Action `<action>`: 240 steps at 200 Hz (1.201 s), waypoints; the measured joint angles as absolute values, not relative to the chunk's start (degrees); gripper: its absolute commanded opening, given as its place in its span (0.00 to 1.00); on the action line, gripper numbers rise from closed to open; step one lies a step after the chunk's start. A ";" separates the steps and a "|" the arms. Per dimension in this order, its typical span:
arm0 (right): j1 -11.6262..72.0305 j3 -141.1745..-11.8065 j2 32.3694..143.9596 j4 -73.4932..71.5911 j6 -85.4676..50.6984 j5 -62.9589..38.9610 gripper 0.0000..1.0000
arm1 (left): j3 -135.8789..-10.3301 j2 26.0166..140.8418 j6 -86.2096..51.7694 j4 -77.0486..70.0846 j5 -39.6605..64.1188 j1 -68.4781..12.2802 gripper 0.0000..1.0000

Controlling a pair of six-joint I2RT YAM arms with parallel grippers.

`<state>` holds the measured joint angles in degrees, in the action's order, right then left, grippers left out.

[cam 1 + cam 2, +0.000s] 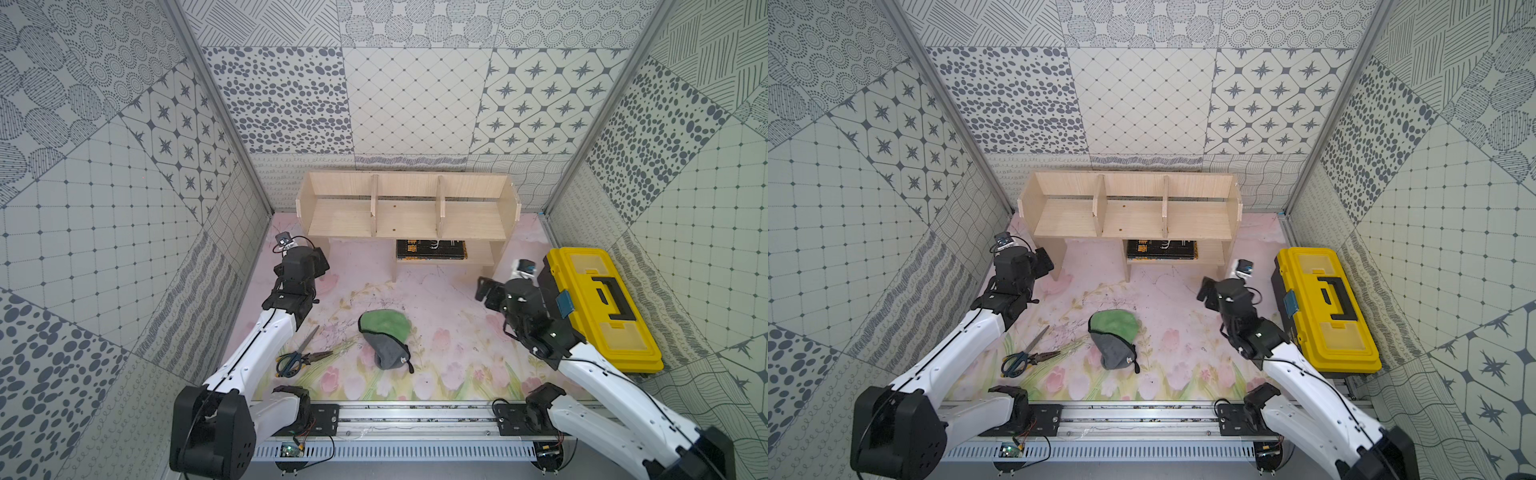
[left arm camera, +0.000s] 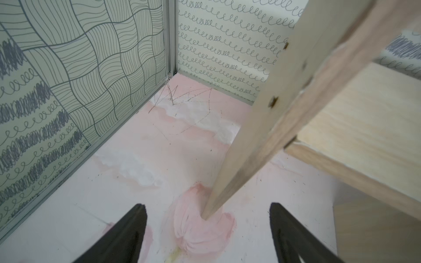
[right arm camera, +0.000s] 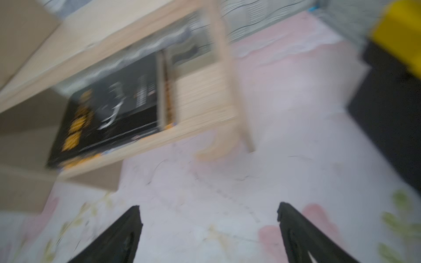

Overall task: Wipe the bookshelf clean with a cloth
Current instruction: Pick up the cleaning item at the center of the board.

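The pale-wood bookshelf (image 1: 407, 216) (image 1: 1129, 218) stands against the back wall. Crumpled on the floral mat in the middle lies the cloth (image 1: 384, 336) (image 1: 1115, 338), green face up at the back, grey at the front, with nothing touching it. My left gripper (image 1: 321, 264) (image 1: 1045, 259) (image 2: 207, 206) is open and empty, close to the shelf's left panel leg (image 2: 262, 136). My right gripper (image 1: 485, 291) (image 1: 1205, 291) (image 3: 209, 205) is open and empty too, in front of the short lower shelf (image 3: 200, 95). The right wrist view is blurred.
A black book (image 1: 430, 250) (image 3: 114, 109) lies on the lower shelf. A yellow-and-black toolbox (image 1: 598, 307) (image 1: 1325, 307) sits along the right wall beside my right arm. Blue-handled scissors (image 1: 297, 353) (image 1: 1023, 355) lie left of the cloth. Patterned walls close three sides.
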<state>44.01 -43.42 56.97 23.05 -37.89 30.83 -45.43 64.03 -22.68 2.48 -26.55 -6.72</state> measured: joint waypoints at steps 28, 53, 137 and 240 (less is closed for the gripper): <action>69.25 -62.35 78.63 30.92 -43.20 47.18 0.97 | -46.68 58.13 -25.34 11.33 -25.76 -9.02 0.97; 78.26 -66.54 92.44 29.17 -42.74 48.49 0.97 | -45.95 53.08 -27.05 17.26 -24.97 -9.87 0.98; 69.76 -66.02 104.57 22.20 -41.12 18.92 0.97 | -45.47 51.68 -30.00 26.98 -19.07 -10.46 0.99; 73.25 -62.94 107.24 14.37 -44.77 16.93 0.00 | -46.72 50.92 -30.15 29.76 -15.79 -10.90 0.99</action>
